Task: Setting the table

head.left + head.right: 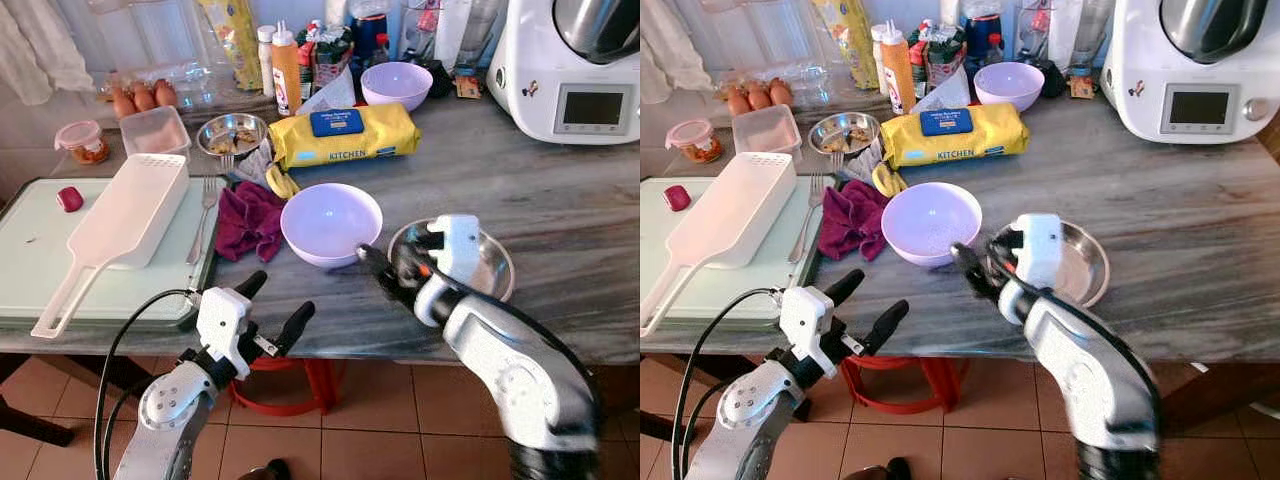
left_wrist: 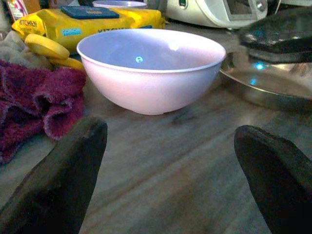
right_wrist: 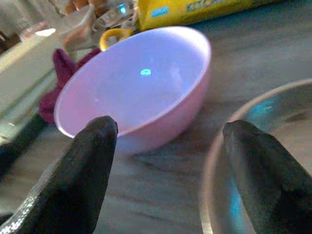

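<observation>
On the marble counter, close to its front edge, sits the pale lilac bowl (image 1: 331,223), empty and upright, with the steel plate (image 1: 493,262) at its 3 o'clock, just beside it and apart from it so far as the wrist views show. A crumpled maroon cloth (image 1: 249,220) lies at the bowl's 9 o'clock, and a fork (image 1: 205,215) rests beyond that on the edge of the green cutting board (image 1: 30,260), next to a white plastic scoop (image 1: 120,228). At the bowl's 12 o'clock lies a yellow wipes packet (image 1: 342,135), and farther back a second lilac bowl (image 1: 396,84) stands among bottles. The right gripper (image 1: 395,262) hovers over the near rim of the steel plate, its fingers spread and holding nothing, aimed at the gap between plate and bowl. The left gripper (image 1: 275,305) is held low over the counter, just inside its front edge, at the bowl's 7 o'clock, fingers likewise parted and empty, pointed straight at the bowl. My reading is that the task is barely begun: bowl, plate and fork sit loosely among clutter rather than laid out as a place setting, and nothing is grasped. Picking up a dish, carrying it and arranging cutlery all seem to remain.
</observation>
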